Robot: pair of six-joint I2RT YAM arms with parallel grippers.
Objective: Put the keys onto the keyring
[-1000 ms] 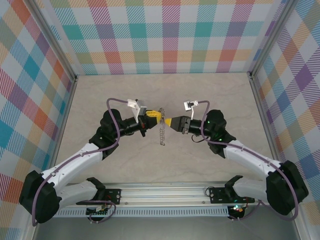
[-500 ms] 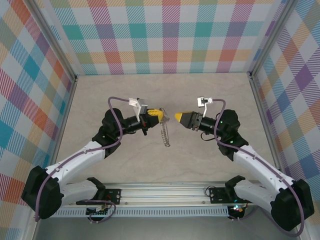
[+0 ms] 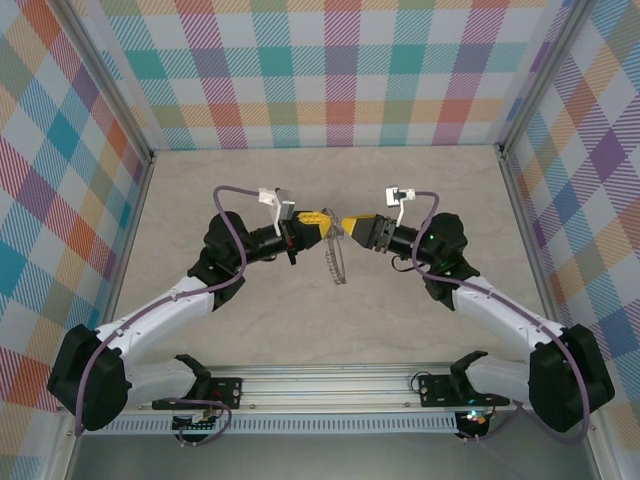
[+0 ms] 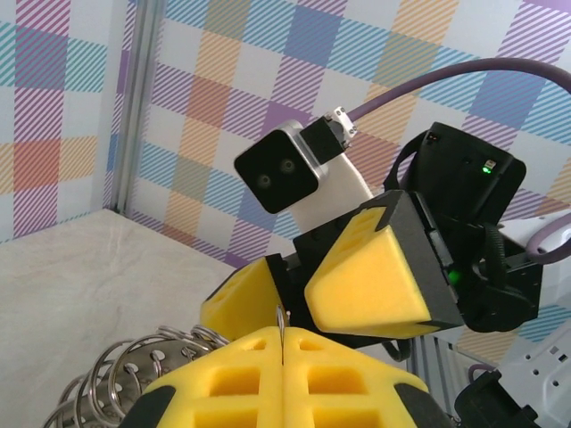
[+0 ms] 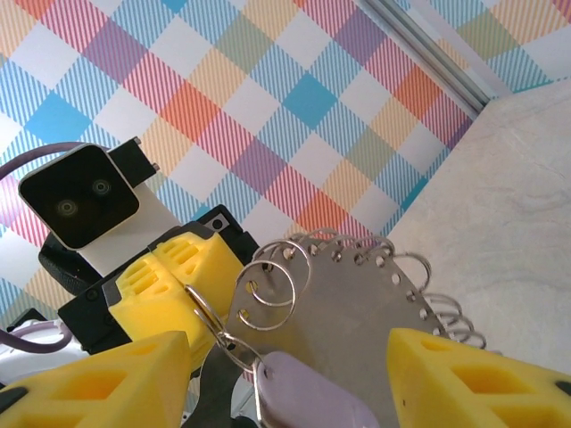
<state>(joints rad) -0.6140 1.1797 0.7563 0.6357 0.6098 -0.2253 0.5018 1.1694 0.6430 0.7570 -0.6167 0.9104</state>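
Left hand (image 3: pixel 322 224), just left of centre in the top view: closed tight on the top edge of the keyring (image 3: pixel 335 258). The hoop hangs from that grip toward the lower frame, slightly tilted.

Right wrist view: the hoop's flat face is turned toward me, and the key (image 5: pixel 303 403) dangles lilac head down at bottom centre, just in front of that face, from a small split ring (image 5: pixel 212 323).

Right hand (image 3: pixel 348 224): fingers wide apart, either side of the key, touching nothing. I judge this hand the nearer. I cannot tell whether the key is threaded.
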